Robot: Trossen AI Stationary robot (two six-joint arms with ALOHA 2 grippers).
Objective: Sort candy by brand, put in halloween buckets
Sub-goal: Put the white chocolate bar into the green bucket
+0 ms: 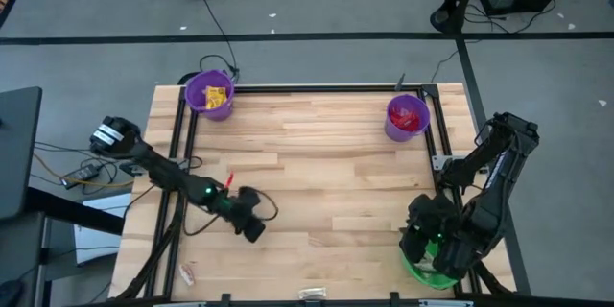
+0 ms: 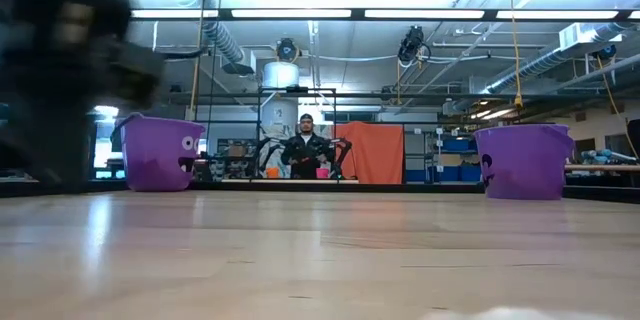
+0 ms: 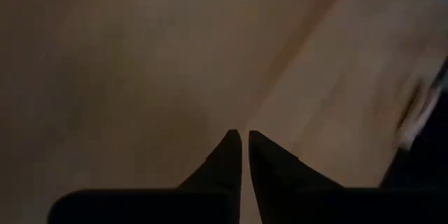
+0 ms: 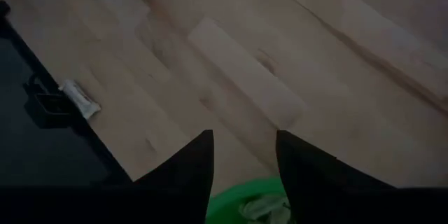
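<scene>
My left gripper hovers over the bare near-left wood, its fingers shut with nothing between them. My right gripper is open above the green bucket at the near-right corner; in the right wrist view the fingers stand apart over the bucket's rim, with pale candy inside. One purple bucket at the far left holds yellow candy. The other purple bucket, far right, holds red candy. A pinkish candy and a cream piece lie at the near edge.
Both purple buckets stand on the table's far side. A dark frame runs along the table's edges. A white wrapped piece lies by the near edge. A person stands far behind the table. Cables lie beside the left arm.
</scene>
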